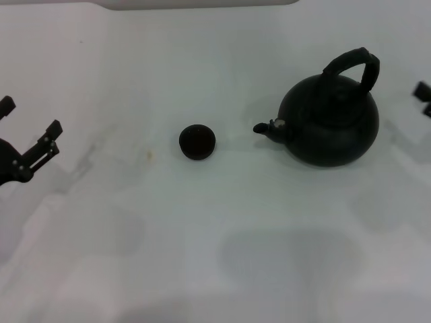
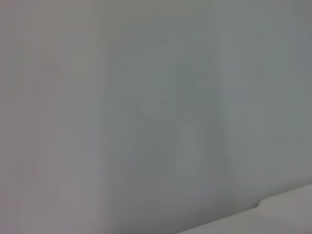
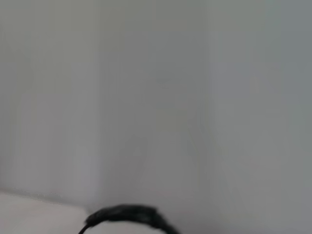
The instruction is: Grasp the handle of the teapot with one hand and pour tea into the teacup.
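The matte black teapot [image 1: 330, 124] stands on the white table at the right, its short spout [image 1: 267, 128] pointing left toward the teacup. Its thick arched handle [image 1: 353, 62] rises over the top. An arc of the handle also shows in the right wrist view [image 3: 129, 215]. The small round black teacup [image 1: 197, 142] sits at the middle, apart from the spout. My right gripper [image 1: 425, 99] is at the right edge, beside the teapot and not touching it, open and empty. My left gripper [image 1: 30, 116] is parked at the left edge, open and empty.
The white table [image 1: 215, 235] carries only the teapot and the teacup. A pale object's edge [image 1: 202, 4] shows at the far back. The left wrist view shows only a plain pale surface [image 2: 156, 117].
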### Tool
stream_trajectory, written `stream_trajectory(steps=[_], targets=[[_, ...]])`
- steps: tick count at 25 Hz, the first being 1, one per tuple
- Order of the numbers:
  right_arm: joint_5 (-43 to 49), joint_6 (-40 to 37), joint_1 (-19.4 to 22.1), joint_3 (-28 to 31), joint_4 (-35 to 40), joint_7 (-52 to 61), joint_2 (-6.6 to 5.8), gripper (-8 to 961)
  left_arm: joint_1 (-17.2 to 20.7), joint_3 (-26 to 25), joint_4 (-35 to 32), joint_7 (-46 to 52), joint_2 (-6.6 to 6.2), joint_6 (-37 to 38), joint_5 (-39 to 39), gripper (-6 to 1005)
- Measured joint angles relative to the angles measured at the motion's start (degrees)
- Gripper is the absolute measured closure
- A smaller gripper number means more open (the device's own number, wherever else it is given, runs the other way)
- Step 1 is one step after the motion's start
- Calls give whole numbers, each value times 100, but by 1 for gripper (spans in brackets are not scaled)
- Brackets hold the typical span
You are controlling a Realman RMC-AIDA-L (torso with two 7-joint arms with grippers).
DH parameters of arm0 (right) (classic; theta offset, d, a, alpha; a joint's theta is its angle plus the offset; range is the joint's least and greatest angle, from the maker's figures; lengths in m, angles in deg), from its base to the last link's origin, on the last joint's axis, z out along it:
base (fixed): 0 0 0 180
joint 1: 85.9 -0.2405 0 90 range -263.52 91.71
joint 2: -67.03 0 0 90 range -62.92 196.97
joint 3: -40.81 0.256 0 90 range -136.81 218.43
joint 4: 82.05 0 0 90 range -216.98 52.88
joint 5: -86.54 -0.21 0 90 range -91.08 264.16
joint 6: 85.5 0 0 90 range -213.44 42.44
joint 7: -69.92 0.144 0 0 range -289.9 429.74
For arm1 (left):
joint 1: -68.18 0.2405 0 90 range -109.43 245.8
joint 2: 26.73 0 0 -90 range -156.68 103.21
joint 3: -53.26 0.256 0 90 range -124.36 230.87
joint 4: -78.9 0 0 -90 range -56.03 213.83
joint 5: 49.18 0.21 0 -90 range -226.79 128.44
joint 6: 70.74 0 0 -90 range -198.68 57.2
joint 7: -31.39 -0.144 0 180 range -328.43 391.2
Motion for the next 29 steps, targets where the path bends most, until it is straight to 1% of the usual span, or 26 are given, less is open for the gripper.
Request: stream_trajectory(steps=[3,5,9,12,15,17,19,20,24,25,29], targets=[[5,-525,-6,609,-510,-300,17,125,-2,-114,-2,-109,1,0,-13,126],[5,-810,-28,1014,-821,-577,63,125,-2,-322,17,-212,0,0,-13,126],[-2,-1049,-19,1458,-1169,-1000,118,129,-2,-791,48,-280,-1,-31,2,126],[-16,-1068,-35,1675,-1323,-1227,156,133,-2,-1090,35,-251,-33,-55,15,126],[-51,-1046,-56,1879,-1380,-1329,184,135,-2,-1188,-54,-65,-63,-44,-12,126],[-59,-1011,-81,2079,-1382,-1311,192,135,-2,-1286,-120,59,-51,-19,-21,126],[-60,-943,-131,2272,-1384,-1266,190,135,-1,-1447,-159,233,-3,91,-35,126],[-60,-894,-161,2378,-1385,-1195,179,136,-1,-1447,-159,233,-3,91,-35,126],[-63,-640,-276,2769,-1388,-917,116,136,-34,-1468,-187,748,4,286,-71,126],[-62,-576,-306,2859,-1388,-914,112,136,-90,-1460,-176,927,11,342,-97,126],[-46,-299,-431,3076,-1370,-1053,110,136,-314,-1424,20,954,50,439,-87,126]])
